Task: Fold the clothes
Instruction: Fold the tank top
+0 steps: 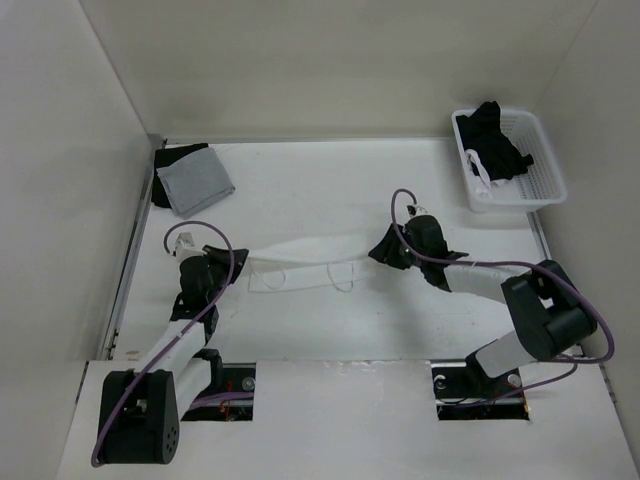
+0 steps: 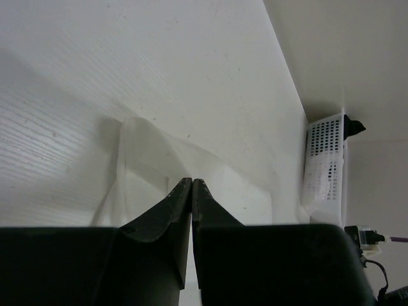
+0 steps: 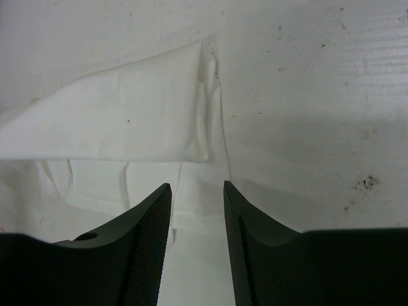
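white top (image 1: 300,272) lying stretched on table (image 1: 300,190); left gripper (image 2: 192,181) closed, apparently pinching its edge; right gripper (image 3: 196,186) open above it.

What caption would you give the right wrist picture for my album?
Right gripper, jaws open, poised over the folded white garment on the table.

You see: clothes (image 1: 300,275) | thin white top, narrow loop straps | partly folded over, long flat band | centre of top view, straps at lower edge
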Tool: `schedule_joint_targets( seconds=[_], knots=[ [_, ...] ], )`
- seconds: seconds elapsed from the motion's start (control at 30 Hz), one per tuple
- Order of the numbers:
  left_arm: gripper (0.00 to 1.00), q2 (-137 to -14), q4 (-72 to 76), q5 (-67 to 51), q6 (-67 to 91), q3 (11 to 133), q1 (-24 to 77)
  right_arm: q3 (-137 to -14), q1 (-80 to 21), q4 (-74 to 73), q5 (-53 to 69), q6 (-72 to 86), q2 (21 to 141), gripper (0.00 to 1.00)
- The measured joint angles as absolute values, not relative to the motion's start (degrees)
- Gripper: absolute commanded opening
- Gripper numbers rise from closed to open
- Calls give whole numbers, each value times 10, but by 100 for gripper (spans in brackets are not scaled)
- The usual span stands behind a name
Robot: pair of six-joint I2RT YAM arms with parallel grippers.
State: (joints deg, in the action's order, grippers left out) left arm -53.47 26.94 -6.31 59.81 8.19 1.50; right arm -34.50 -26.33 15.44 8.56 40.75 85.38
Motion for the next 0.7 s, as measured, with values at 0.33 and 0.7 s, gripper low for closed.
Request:
schedule_joint_targets(
  seconds=[0.33, 0.7],
  knots=[
    [3, -546, 267, -67, 595, 77, 12, -392, -263, 177, 94, 412, 932, 31],
    [3, -535, 259, -78, 594, 77, 11, -391, -265, 178, 96, 424, 917, 7]
  ],
)
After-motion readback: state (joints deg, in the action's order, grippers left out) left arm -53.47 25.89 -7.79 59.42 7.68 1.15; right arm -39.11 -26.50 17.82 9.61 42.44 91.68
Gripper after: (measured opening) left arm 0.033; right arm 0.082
